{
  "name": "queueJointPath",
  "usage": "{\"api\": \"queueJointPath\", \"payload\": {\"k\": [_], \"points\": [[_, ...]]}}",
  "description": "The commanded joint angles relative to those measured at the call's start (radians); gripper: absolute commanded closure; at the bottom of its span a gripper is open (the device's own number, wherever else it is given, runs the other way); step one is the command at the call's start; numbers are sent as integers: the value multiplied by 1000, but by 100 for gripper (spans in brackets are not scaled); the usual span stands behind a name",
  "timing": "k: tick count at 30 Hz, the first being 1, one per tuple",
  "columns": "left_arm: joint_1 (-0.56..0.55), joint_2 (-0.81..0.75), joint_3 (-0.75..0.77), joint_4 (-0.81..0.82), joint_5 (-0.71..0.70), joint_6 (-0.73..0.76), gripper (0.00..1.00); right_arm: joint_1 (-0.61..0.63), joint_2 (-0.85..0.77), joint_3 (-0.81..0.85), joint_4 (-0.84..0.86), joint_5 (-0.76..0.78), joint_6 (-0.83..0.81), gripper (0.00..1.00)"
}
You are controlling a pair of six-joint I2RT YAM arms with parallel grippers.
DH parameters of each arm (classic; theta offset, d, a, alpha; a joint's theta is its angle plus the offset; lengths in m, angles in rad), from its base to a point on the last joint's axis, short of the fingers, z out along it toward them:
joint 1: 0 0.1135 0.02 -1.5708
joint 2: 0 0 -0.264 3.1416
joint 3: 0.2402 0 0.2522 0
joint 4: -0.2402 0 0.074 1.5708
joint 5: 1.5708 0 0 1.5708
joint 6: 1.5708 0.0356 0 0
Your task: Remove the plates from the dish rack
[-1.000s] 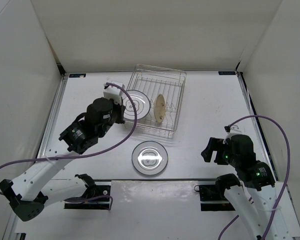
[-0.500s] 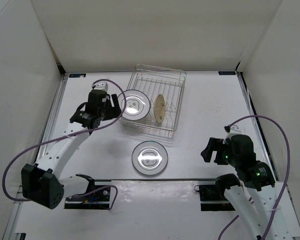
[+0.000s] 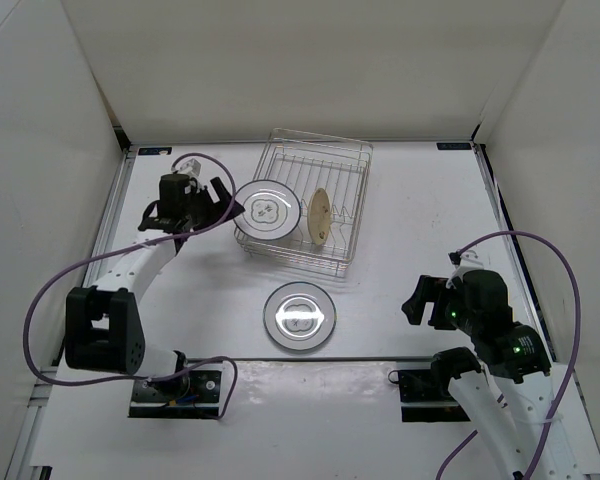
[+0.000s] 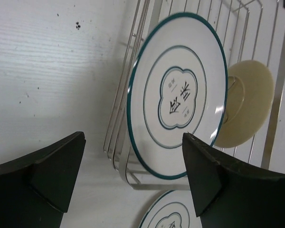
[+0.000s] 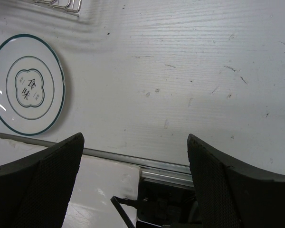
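Three plates are in sight from my station. One white plate with a dark rim (image 3: 267,208) stands on edge at the left end of the dish rack (image 3: 320,158), its printed face tilted toward the left arm. I cannot tell whether it sits inside the end wires or leans against them. The plain tan plate (image 3: 321,215) stands upright between the dividers, further right in the rack and apart from the white one. The second dark-rimmed plate (image 3: 299,315) lies flat on the table (image 3: 430,200), just in front of the rack and not touching it.

My left gripper (image 3: 220,205) hangs just left of the standing white plate, level with it. Through the left wrist camera its fingers (image 4: 52,166) are spread wide and nothing sits between them. The plate face fills the gap ahead of them, but they are not on it.

My right gripper (image 3: 415,300) sits low at the right side of the table, well apart from the rack. Its fingers (image 5: 42,180) are spread wide too and carry nothing, with bare tabletop below. The flat plate is off to its left.
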Motion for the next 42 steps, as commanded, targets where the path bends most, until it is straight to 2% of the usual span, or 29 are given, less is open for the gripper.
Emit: {"api": "queueJointPath", "payload": {"k": [1,7,20,21,24,28,33,37,39,42], "points": [[38,27,8,150,102,-23,8,-1,4,-3,30,-8,-15,10],[49,121,45,234,182,-27,15,0,14,-3,29,-3,-13,10],[50,112,-12,366,227,-74,32,-1,32,-2,29,0,-13,10],[50,115,-9,371,228,-72,37,-1,35,-3,27,0,-13,10],[50,138,-1,377,248,-74,43,-3,37,1,27,0,-13,10],[49,171,-20,406,273,-80,58,-1,41,-2,29,2,-10,10],[50,214,-23,428,302,-89,67,-3,43,-2,27,3,-10,10],[49,230,-12,432,317,-89,69,-4,49,-2,27,3,-9,10],[50,237,-12,434,322,-92,78,-4,47,0,27,3,-13,10],[50,233,-12,437,331,-95,87,-4,47,-2,24,6,-7,10]]}}
